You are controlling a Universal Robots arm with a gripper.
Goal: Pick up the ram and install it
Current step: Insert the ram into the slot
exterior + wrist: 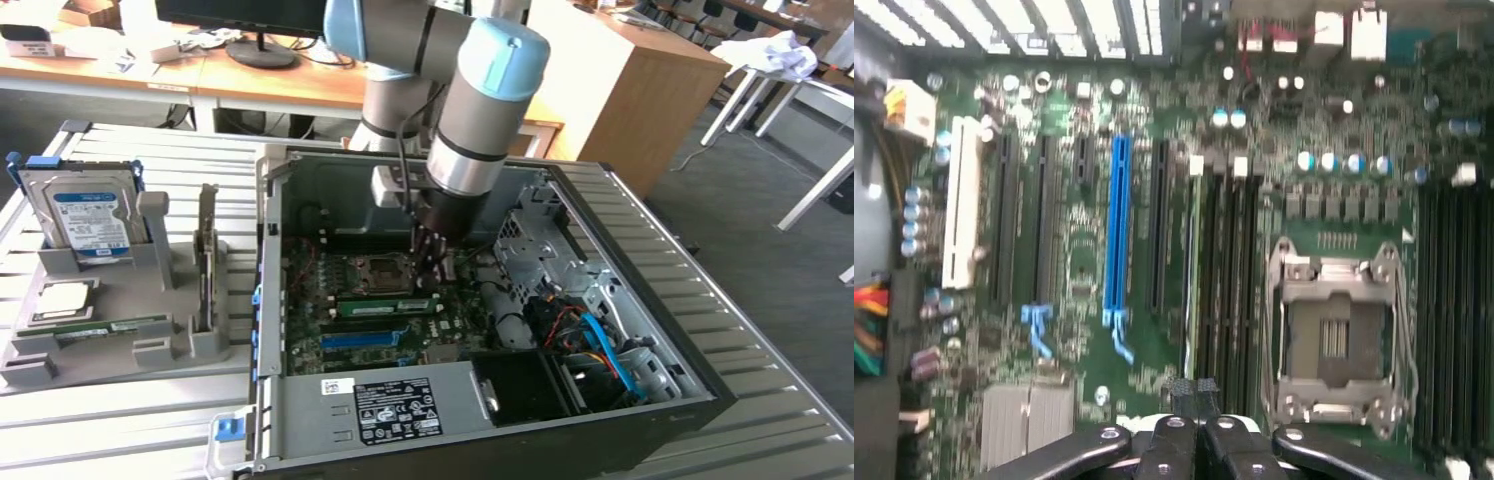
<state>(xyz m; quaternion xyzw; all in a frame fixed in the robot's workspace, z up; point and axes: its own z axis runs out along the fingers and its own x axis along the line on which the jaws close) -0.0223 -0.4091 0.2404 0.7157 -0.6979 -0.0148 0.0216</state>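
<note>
Currently you have one ram (384,305) stick seated edge-up in a motherboard (350,325) slot beside the single empty processor socket (1336,335). One hard drive (88,220) stands in the grey holder (80,355). Your arm points straight down into the case (641,300); gripper (1194,425) fingers together, holding nothing, just above the ram.

The exterior view looks down at a slant from in front of the open case (641,330), far enough off to take in the bench (80,420). The wrist view faces straight down, close above the motherboard (1094,90). Both share the CPU socket (386,268).
</note>
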